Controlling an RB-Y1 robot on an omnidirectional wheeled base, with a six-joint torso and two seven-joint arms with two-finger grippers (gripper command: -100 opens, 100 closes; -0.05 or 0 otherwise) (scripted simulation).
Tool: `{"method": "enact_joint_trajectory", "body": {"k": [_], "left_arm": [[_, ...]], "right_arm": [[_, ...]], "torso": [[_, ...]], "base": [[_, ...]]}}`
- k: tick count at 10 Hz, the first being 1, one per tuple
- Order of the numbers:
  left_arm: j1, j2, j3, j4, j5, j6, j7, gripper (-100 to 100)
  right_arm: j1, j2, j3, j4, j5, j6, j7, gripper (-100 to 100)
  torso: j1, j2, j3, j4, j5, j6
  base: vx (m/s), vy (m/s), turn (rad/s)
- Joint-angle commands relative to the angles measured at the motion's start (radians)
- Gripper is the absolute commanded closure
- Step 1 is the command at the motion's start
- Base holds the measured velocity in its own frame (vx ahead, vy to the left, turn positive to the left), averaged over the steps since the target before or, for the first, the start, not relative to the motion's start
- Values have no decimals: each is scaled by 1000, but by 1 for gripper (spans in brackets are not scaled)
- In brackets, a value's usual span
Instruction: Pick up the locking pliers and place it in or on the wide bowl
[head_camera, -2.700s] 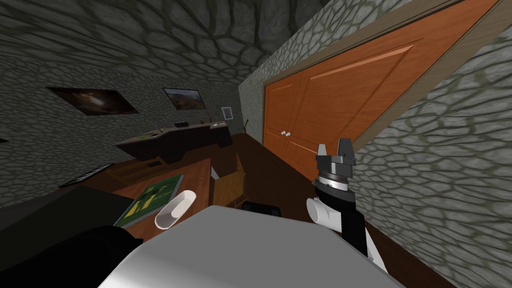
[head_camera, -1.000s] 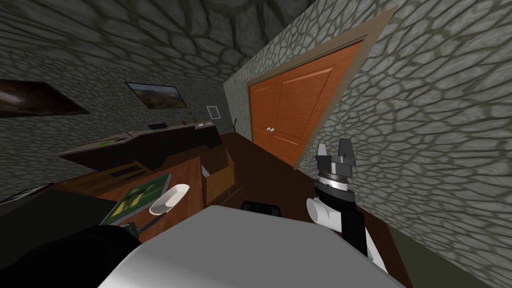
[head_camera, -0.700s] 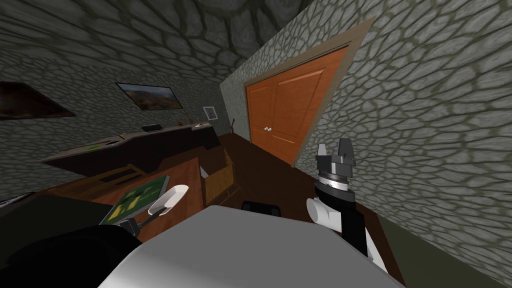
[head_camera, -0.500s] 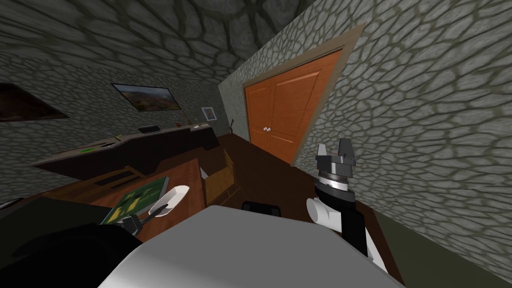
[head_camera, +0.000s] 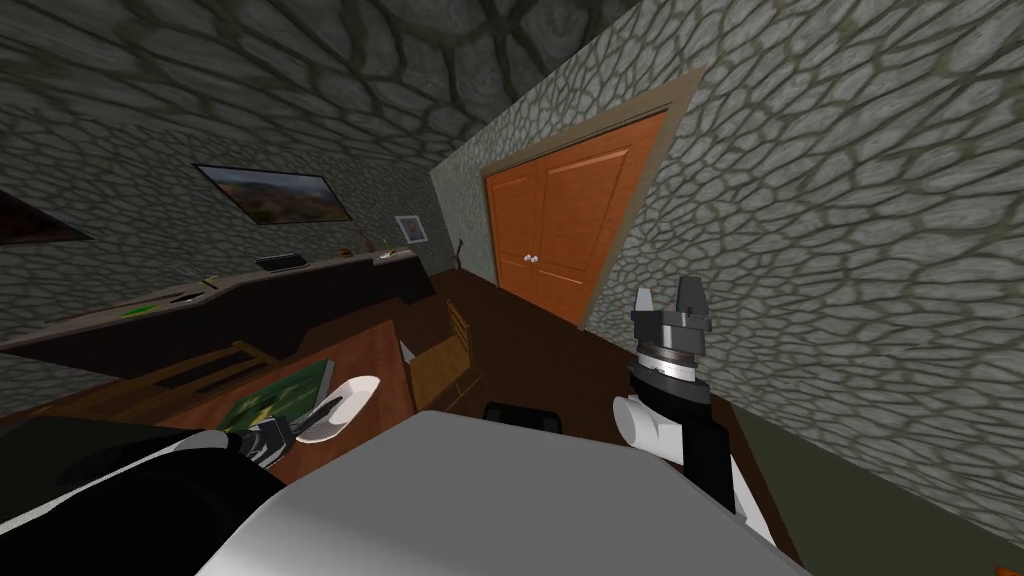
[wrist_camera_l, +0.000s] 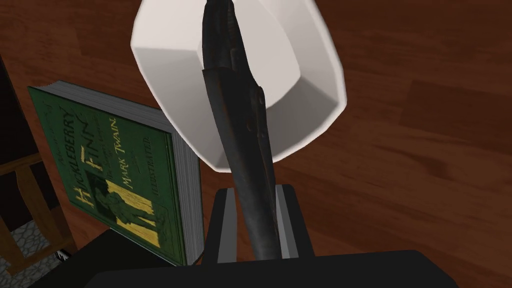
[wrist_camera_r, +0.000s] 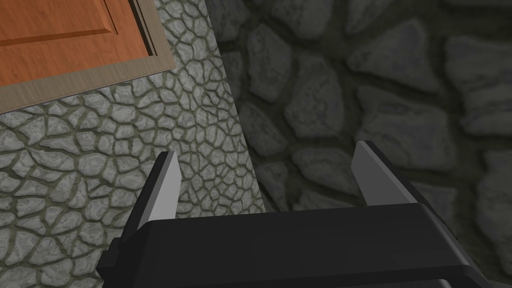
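The locking pliers (wrist_camera_l: 240, 125) are a long dark tool clamped between my left gripper's (wrist_camera_l: 256, 222) two fingers, so that gripper is shut on them. Their far end reaches over the open mouth of the wide white bowl (wrist_camera_l: 305, 70), which rests on the brown wooden table (wrist_camera_l: 425, 150). Whether the tip touches the bowl I cannot tell. In the head view the bowl (head_camera: 350, 400) lies at the table's near edge, with the pliers (head_camera: 325, 408) and left gripper (head_camera: 288, 430) just left of it. My right gripper (head_camera: 668, 298) is raised on the right, open and holding nothing.
A green book (wrist_camera_l: 110, 170) lies on the table against the bowl's side. A wooden chair (head_camera: 445, 355) stands past the table's right end. A long dark desk (head_camera: 250, 300) runs along the far wall. Orange double doors (head_camera: 560, 230) sit in the stone wall.
My view has swung, shifting the room leftward. My left gripper has come forward with the pliers until their tip is over the bowl. The right arm has stayed where it was.
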Motion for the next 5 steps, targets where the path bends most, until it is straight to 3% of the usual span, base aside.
{"method": "enact_joint_trajectory", "body": {"k": [1, 5], "left_arm": [[-24, 27, -10, 36, 27, 6, -27, 100], [-83, 99, -45, 115, 92, 30, -90, 100]], "right_arm": [[0, 0, 0, 0, 0, 0, 0, 0], [0, 0, 0, 0, 0, 0, 0, 0]], "torso": [[0, 0, 0, 0, 0, 0], [2, 0, -1, -1, 0, 1]], "base": [[-29, 82, -97], [-37, 108, -103]]}}
